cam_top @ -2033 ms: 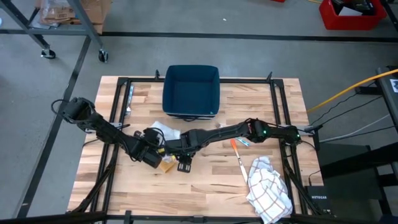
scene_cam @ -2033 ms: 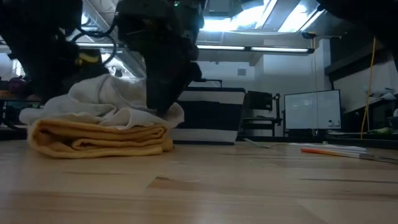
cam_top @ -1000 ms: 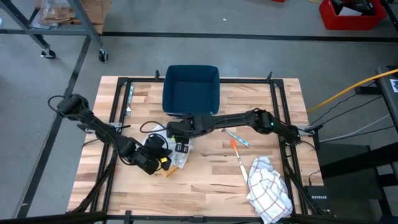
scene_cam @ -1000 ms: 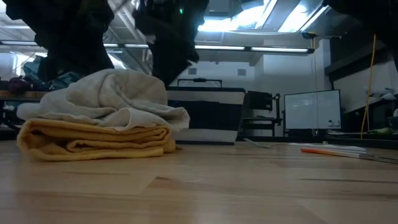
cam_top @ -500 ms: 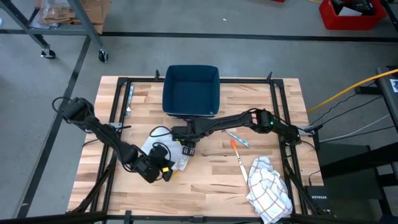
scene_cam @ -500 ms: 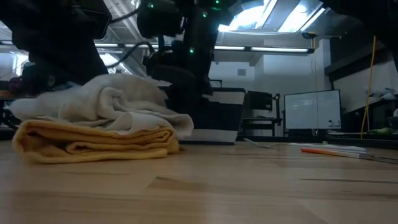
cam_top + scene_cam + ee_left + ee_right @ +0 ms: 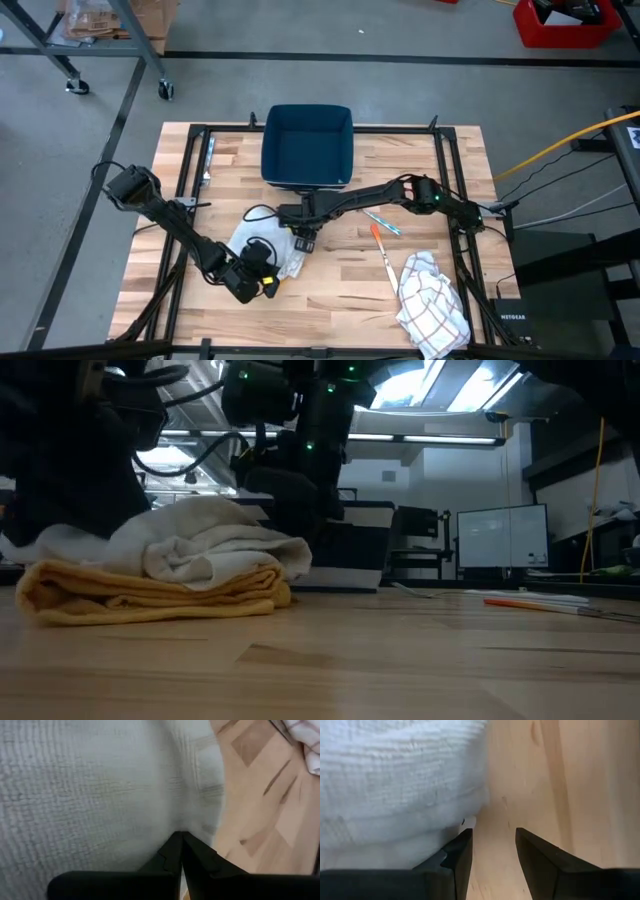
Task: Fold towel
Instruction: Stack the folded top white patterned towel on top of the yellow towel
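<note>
The right gripper (image 7: 492, 851) has its two dark fingers parted over bare wooden table (image 7: 560, 785). A white towel (image 7: 395, 785) lies just ahead of one finger (image 7: 457, 860), touching its tip.

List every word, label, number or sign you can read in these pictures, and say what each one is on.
No text can be read with confidence.
A small white label on the black box at the table's right edge: too small to read.
The monitor in the room behind the table: screen content too blurred to read.
The white towel, blue bin and checked cloth show no lettering.
</note>
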Available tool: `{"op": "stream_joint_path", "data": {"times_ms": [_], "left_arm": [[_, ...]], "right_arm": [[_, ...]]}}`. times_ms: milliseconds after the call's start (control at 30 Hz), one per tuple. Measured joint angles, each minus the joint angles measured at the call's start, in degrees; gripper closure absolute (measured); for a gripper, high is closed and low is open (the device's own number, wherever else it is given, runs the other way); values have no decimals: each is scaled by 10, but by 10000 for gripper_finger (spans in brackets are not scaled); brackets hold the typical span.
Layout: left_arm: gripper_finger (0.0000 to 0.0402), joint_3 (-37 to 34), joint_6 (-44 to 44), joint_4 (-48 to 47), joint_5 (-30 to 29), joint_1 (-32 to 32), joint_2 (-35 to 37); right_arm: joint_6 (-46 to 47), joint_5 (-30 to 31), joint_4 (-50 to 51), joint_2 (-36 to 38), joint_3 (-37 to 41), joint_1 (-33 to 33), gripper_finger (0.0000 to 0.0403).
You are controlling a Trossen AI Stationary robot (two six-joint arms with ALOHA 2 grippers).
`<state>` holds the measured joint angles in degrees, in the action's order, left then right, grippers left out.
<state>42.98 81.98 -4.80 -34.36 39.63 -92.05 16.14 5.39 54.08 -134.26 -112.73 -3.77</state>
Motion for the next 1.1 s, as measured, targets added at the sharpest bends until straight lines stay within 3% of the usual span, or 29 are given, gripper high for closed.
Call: {"op": "stream_joint_path", "data": {"times_ms": [267,567,867,1100], "left_arm": [[396,17,-64,-21,-25,14,54],[396,20,-155,-22,-63,12,88],[396,20,-167,-23,-67,-4,88],[396,20,-161,-16,-63,2,87]], "right_arm": [[-30,11,23,0,-72,0,249],[-62,104,143,1,-224,0,249],[-60,131,149,60,-204,0,249],[-59,67,131,39,-204,-1,249]]}}
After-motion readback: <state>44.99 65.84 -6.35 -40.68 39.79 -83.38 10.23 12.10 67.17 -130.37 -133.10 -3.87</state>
